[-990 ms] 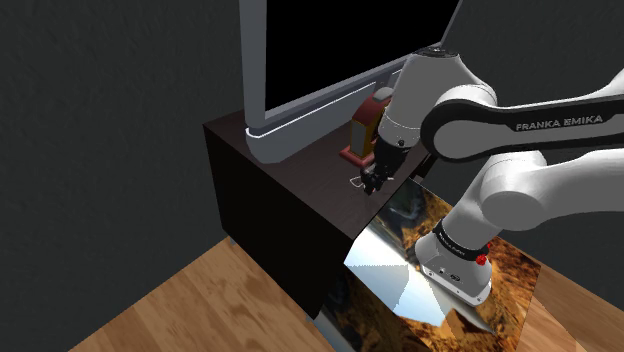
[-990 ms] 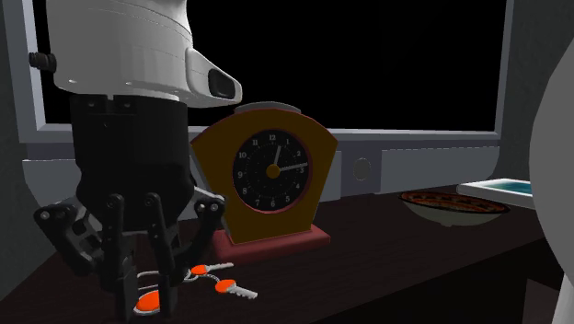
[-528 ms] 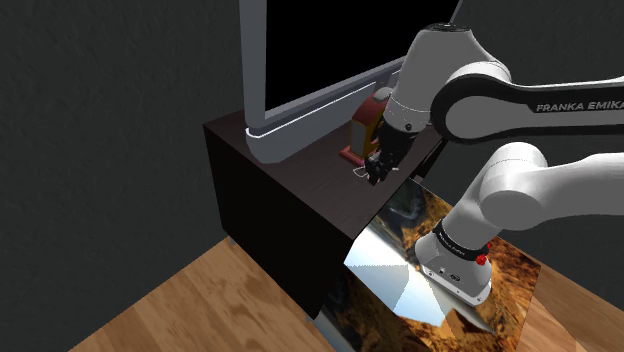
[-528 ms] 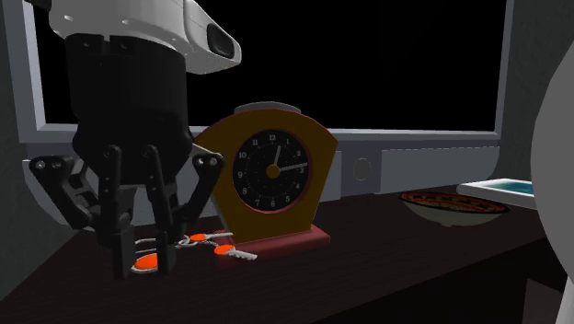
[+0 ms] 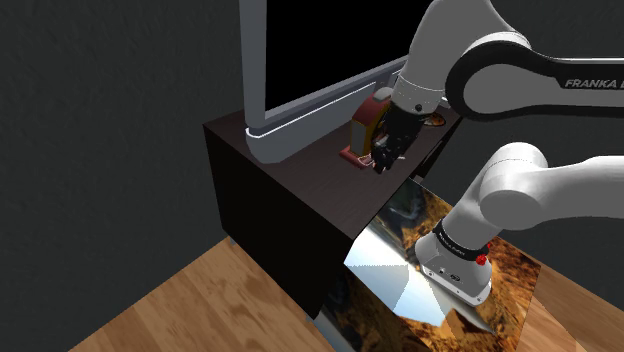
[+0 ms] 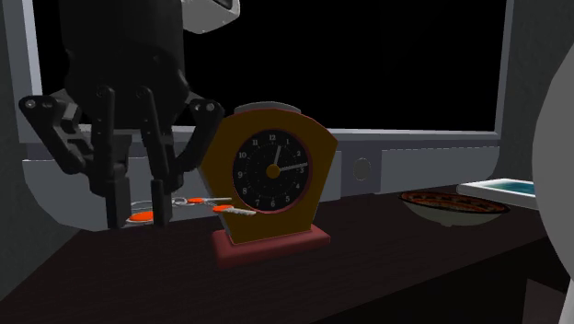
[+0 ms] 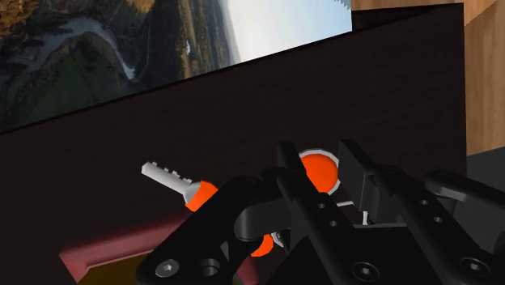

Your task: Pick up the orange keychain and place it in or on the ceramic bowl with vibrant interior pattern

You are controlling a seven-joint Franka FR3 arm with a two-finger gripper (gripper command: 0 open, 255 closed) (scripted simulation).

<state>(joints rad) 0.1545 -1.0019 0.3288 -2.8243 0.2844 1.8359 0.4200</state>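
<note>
Shoulder view: white arm (image 5: 520,80) reaches over the dark brown surface (image 5: 300,190). The black two-finger end effector (image 5: 384,160) hangs above the surface, just in front of an orange clock on a red base (image 5: 362,132). A grey frame (image 5: 252,80) around a black area runs along the back. The stand, a box with a landscape print (image 5: 400,265), sits on a wood floor (image 5: 200,300).

Second exterior view: the end effector is clamped on the round orange tag of the orange keychain (image 6: 141,215). The ring and the silver keys with orange heads trail toward the view's right and overlap the clock's left edge. The whole keychain is clear of the surface. A shallow bowl with a red-brown patterned interior (image 6: 451,204) sits on the surface, well apart from the keychain, on the view's right of the clock. Just beside the bowl is a flat white item with a blue top (image 6: 501,188).

Wrist view: the tag is pinched between the black fingers (image 7: 291,182). One silver key (image 7: 166,173) sticks out sideways over the surface. The clock's red base is close by the end effector.
</note>
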